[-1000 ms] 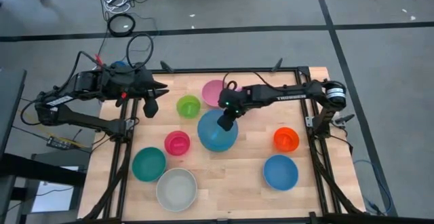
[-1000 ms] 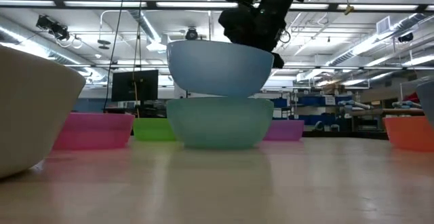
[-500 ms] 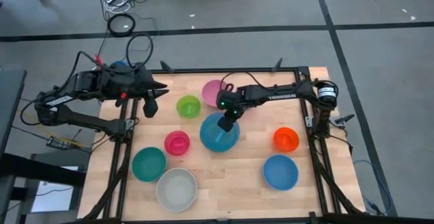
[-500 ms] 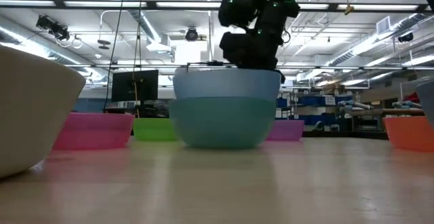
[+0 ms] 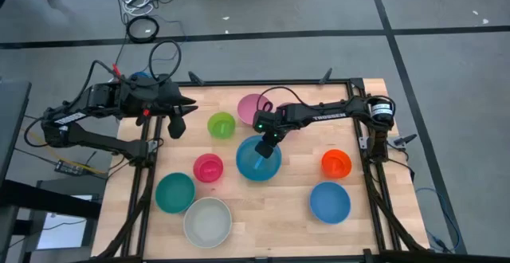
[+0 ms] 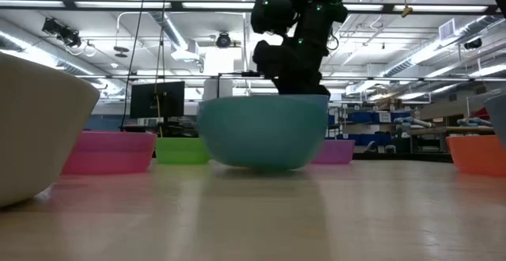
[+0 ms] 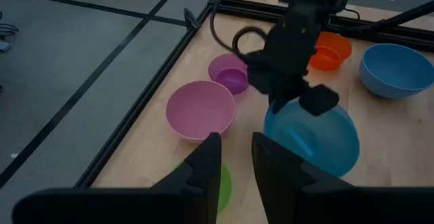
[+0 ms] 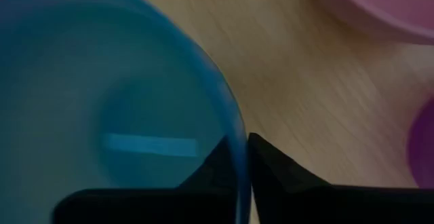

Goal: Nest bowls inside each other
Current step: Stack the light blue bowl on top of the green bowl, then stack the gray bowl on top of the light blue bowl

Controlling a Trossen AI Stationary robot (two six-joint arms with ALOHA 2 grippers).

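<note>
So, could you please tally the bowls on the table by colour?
Pink bowl: 1
Purple bowl: 1
Lime green bowl: 1
Magenta bowl: 1
Teal bowl: 1
Grey-white bowl: 1
Orange bowl: 1
Blue bowls: 2
Sage green bowl: 1
Total: 10

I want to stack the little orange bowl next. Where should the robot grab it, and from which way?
Probably by its rim, coming straight down from above. The orange bowl sits upright with its mouth open, apart from the blue bowl nearby, so one finger could go inside the thin wall and one outside. The right gripper pinches the rim of the big blue bowl like that.
</note>
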